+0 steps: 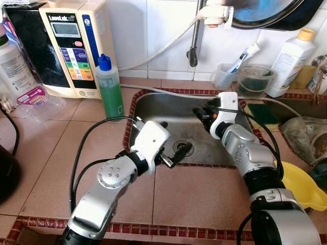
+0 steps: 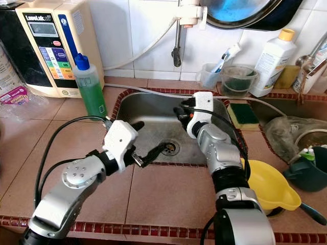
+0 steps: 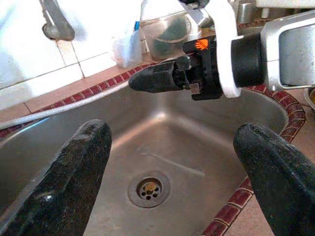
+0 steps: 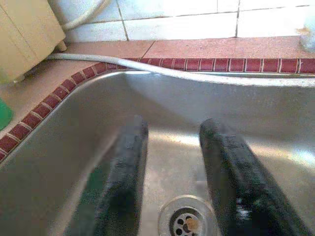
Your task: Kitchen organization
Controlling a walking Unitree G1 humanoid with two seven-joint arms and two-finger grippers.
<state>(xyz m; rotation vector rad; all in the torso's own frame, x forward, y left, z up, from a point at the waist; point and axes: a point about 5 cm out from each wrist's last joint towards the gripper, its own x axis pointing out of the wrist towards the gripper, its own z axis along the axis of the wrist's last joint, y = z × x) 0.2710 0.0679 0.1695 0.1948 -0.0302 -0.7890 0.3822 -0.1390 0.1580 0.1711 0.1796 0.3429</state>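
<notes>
Left eye view: left gripper (image 1: 176, 154) wide open, right gripper (image 1: 201, 115) narrowly open, both empty over sink (image 1: 153, 104) at frame centre. Collision risk: the grippers are close together.

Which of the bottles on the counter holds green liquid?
The clear bottle with the blue cap, left of the sink; the white bottle has a yellow cap.

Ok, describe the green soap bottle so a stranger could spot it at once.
Start at the steel sink set into the tiled counter. Just off its back left corner, in front of the beige wall appliance, stands the bottle of green liquid. It is clear-walled, upright and topped with a blue cap, unlike the white, yellow-capped bottle on the far right.
</notes>
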